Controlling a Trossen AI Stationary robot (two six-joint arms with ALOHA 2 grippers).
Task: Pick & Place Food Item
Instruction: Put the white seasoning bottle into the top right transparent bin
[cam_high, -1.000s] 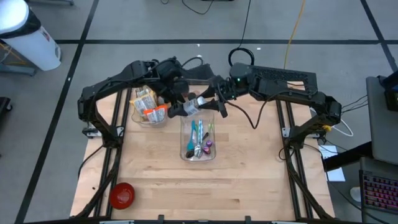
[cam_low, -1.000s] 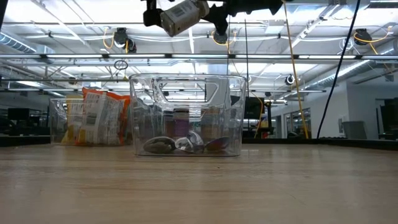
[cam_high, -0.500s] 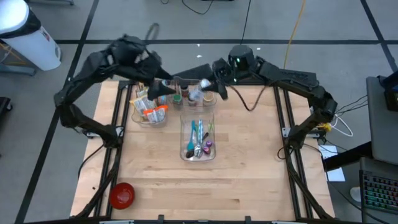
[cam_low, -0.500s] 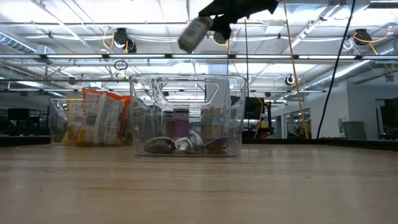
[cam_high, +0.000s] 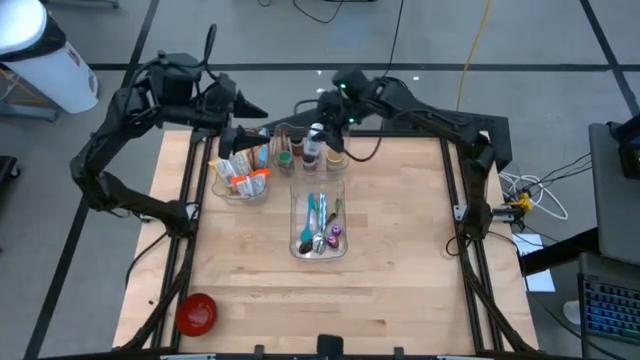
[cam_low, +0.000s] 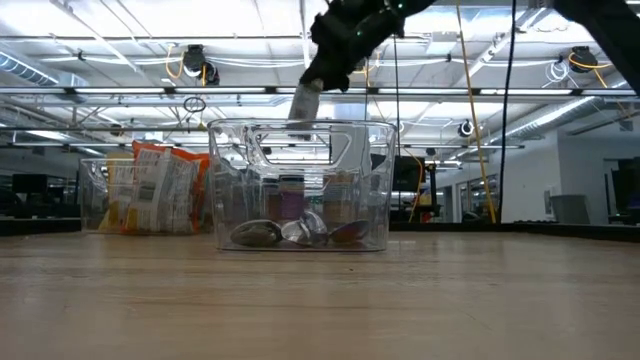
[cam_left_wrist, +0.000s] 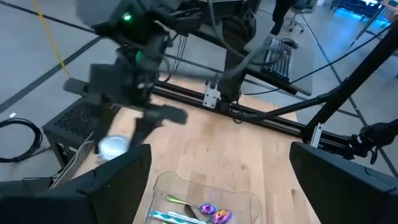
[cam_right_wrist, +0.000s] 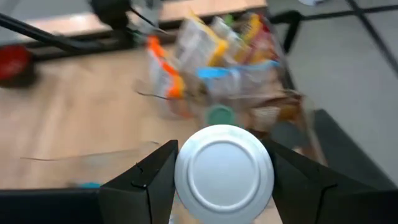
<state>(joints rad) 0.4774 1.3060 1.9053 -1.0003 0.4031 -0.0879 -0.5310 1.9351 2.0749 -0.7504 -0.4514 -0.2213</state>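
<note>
Right gripper (cam_high: 318, 128) is clamped on a small white-capped cylindrical jar (cam_high: 316, 133), fingers on both sides of it w/ the white lid facing the wrist cam (cam_right_wrist: 224, 173). Jar is held off the wooden counter (cam_high: 400, 260), just beyond the far end of the clear plastic utensil bin (cam_high: 318, 222), over a row of small spice-type bottles (cam_high: 292, 152) standing there. My read: it's gripped across the body and carried high so it clears the bin walls and the bottle tops; probably heading down into that row or beside it, can't say which slot.

In the low view the jar (cam_low: 303, 100) hangs tilted above the far rim of the clear bin (cam_low: 300, 185), not touching it.

Left gripper (cam_high: 240, 128) sits further out to the side of the clear bin, up over the snack tub, fingers apart and holding nothing; looks parked out of the right arm's way.

Containers:
- Clear bin: teal-handled utensils (cam_high: 312, 212) lying lengthwise, plus metal spoons w/ a purple piece (cam_high: 332, 236) at the near end.
- Clear tub of snack packets (cam_high: 240, 170), beside the clear bin: orange, white and yellow wrappers stood upright, packed close.
- Red round bowl (cam_high: 196, 313), well apart from the clear bin at the near counter corner; contents not visible.
</note>
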